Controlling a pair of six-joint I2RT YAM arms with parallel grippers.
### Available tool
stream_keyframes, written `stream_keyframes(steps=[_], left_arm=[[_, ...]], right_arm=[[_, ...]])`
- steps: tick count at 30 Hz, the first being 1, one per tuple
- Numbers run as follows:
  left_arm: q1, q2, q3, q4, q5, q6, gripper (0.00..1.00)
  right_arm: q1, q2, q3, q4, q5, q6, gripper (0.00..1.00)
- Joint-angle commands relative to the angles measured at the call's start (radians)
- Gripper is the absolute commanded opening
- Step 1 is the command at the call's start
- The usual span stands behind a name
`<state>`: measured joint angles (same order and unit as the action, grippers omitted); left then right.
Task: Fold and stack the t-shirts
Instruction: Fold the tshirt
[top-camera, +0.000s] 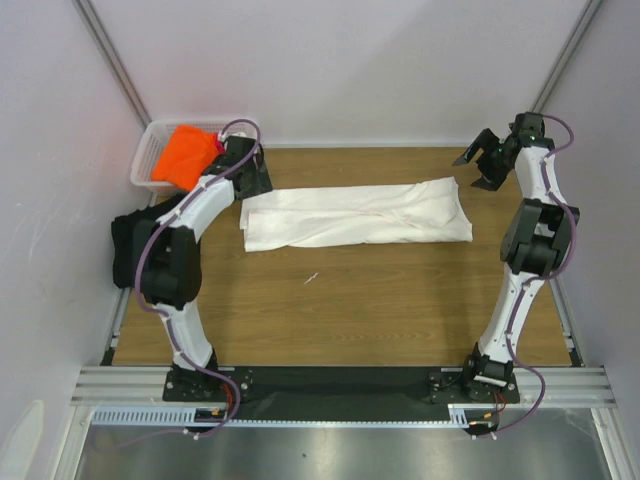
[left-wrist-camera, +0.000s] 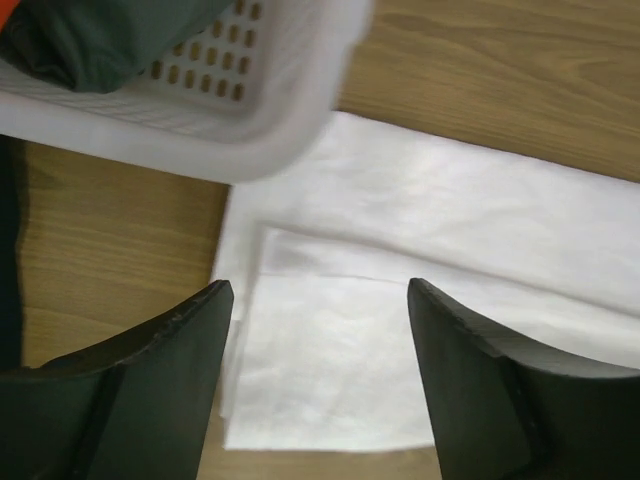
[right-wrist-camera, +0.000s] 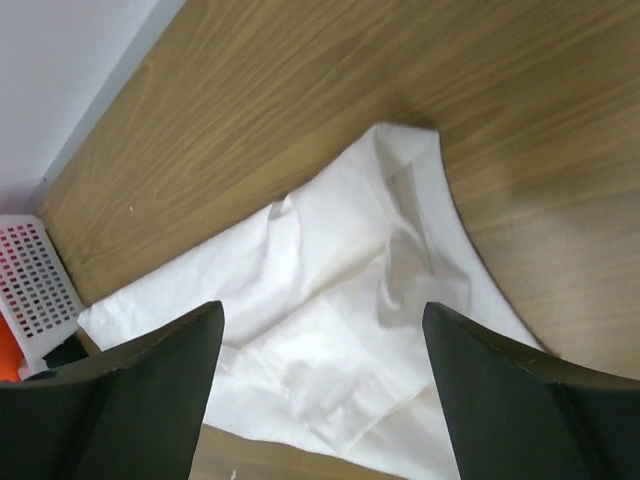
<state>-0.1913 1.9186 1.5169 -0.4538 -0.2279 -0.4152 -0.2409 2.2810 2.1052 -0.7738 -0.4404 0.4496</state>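
1. A wooden desk (top-camera: 330, 310) is shown, enclosed by pale walls, with two arms bolted at its near edge.
2. A white t-shirt (top-camera: 355, 215) is laid flat across the far half of the desk. It is folded into a long band running from left to right, and its right end is creased and rumpled.
3. A white lattice basket (top-camera: 148, 160) is set in the far left corner, just beside the left end of the band.
4. An orange t-shirt (top-camera: 185, 155) is heaped in the basket. A dark grey cloth (left-wrist-camera: 90, 40) is also seen inside it from the left wrist view.
5. The left arm (top-camera: 190, 225) is bent towards the basket, and the left jaws are held over the left end of the white t-shirt. They are spread wide and nothing is gripped. The layered edges of the cloth are seen between the two fingers (left-wrist-camera: 160, 380).
6. The right arm (top-camera: 530, 240) is raised at the far right, with the right jaws held over the right end of the band. They are spread wide and nothing is gripped.
7. A dark mass (top-camera: 125, 240) is seen at the left edge of the desk beside the left arm. Whether it is cloth cannot be told.
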Motion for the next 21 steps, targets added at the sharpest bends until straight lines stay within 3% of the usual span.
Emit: stream_keyframes(steps=[1,9,16,21], left_arm=[[-0.095,-0.147,0.040,-0.023,-0.021,0.044,0.78],[-0.226,-0.191,-0.043,0.053,0.102,0.052,0.85],[-0.243,-0.152,-0.102,0.023,0.147,0.046,0.84],[-0.244,-0.156,-0.170,0.059,0.188,0.059,0.81]], right_arm=[[0.034,-0.185,-0.133,-0.044,0.046,-0.006,0.88],[0.124,-0.485,-0.633,0.200,0.104,0.213,0.88],[0.175,-0.463,-0.720,0.304,0.127,0.273,0.84],[0.196,-0.401,-0.717,0.346,0.126,0.276,0.74]])
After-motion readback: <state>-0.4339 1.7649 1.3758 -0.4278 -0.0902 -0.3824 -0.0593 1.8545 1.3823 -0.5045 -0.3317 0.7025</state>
